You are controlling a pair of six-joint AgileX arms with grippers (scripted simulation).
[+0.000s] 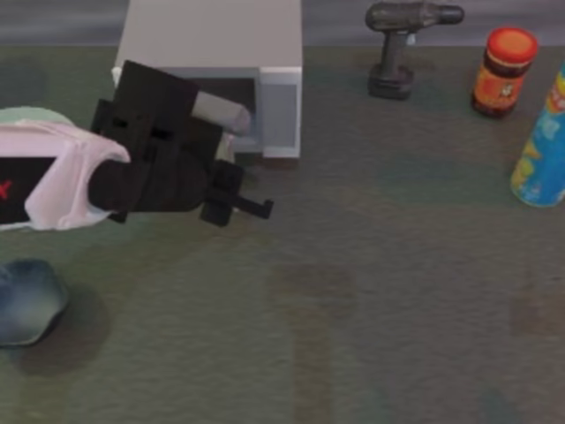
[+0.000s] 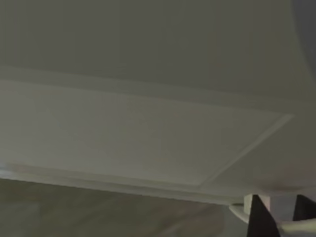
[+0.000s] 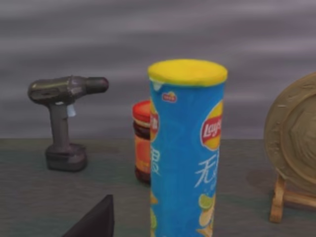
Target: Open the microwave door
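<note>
The silver-grey microwave stands at the table's back left, with its grey control panel at the front's right. A dark gap of the interior shows beside the panel, so the microwave door stands swung outward; my left arm covers most of it. In the left wrist view the microwave door fills the picture as a pale framed panel. My left gripper holds the door's pale handle between its dark fingertips. Of my right gripper, outside the top view, one dark finger shows.
A grey drill, a red-lidded jar and a blue chips can stand along the back right. A blue-grey lump lies at the front left. A golden disc on a wooden stand shows in the right wrist view.
</note>
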